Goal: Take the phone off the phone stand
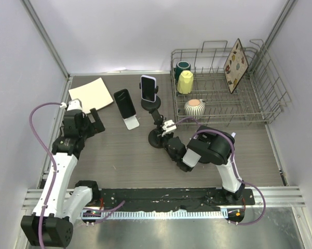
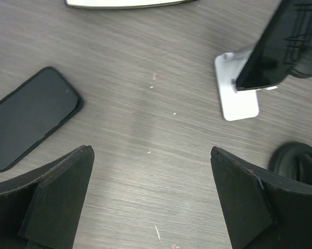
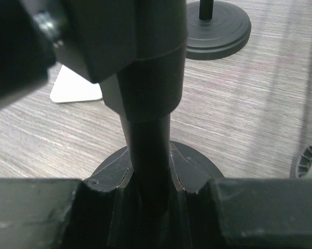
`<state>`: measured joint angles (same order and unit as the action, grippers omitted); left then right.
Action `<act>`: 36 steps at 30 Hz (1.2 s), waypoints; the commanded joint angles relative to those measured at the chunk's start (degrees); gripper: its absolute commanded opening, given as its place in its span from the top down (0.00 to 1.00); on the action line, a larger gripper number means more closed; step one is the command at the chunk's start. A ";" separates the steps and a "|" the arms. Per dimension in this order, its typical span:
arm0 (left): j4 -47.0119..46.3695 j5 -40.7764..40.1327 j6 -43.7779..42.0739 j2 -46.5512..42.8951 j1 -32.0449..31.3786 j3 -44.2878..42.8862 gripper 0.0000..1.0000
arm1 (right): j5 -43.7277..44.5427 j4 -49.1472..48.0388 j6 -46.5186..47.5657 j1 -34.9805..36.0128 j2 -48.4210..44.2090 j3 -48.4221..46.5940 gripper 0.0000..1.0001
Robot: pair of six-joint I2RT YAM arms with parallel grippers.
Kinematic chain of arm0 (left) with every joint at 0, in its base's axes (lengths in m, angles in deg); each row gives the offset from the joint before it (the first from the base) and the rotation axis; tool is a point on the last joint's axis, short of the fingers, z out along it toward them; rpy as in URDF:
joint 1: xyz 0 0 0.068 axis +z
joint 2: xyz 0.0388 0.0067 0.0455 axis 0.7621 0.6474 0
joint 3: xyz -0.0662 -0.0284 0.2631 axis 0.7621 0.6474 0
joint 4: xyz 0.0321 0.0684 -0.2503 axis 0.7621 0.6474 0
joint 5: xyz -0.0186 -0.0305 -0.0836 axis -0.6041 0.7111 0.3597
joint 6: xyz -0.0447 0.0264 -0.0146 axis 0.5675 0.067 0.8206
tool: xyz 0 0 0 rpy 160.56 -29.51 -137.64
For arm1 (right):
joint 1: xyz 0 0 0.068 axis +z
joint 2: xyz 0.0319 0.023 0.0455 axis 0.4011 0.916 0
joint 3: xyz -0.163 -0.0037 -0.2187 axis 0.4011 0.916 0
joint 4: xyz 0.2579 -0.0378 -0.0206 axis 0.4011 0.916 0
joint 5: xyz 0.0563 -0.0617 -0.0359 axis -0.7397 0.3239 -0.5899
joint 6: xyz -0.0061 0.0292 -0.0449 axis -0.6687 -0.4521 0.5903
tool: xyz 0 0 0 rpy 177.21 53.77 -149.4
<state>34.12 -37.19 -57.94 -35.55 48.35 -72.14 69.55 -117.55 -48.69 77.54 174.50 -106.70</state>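
The left wrist view showed a black phone lying flat on the gray table, screen up, just beside one finger of the left gripper. The top view did not show this phone, because the left arm was over it. The left gripper hung above the table with its fingers spread wide and nothing between them. The right wrist view looked close at a black phone stand. The right gripper was squeezed tight around its thin pole, just above the round foot. In the top view the clip at the top of that stand had no phone in it. The top view also showed a second phone leaning on a white stand, and a third phone in a pale case on another black stand behind. The left wrist view caught only the bottom of the second phone and the flat white foot under it. The top view showed the wire dish rack at the far right, with a yellow cup in it, and a cream board at the far left.
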 commanded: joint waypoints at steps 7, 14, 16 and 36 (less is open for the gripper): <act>-3.98 -2.47 -4.87 -1.59 -8.01 -1.36 0.00 | 4.59 0.85 -1.37 -2.21 3.26 -8.03 0.99; -3.37 -3.88 -5.14 -2.91 -10.48 -1.27 0.00 | 2.04 4.53 -0.05 -2.38 -5.07 -2.59 0.63; -3.28 -3.44 -5.23 -2.83 -11.00 -1.36 0.00 | 1.17 7.25 -0.31 -2.38 -7.81 -1.61 0.50; -3.02 -1.95 -5.49 -2.91 -11.71 -1.27 0.00 | -5.78 63.92 -2.69 -2.56 -46.03 -6.70 0.19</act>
<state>32.31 -39.71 -62.46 -37.78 36.90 -72.10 65.12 -72.04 -51.51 75.26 137.00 -108.02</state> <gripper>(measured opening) 0.996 0.794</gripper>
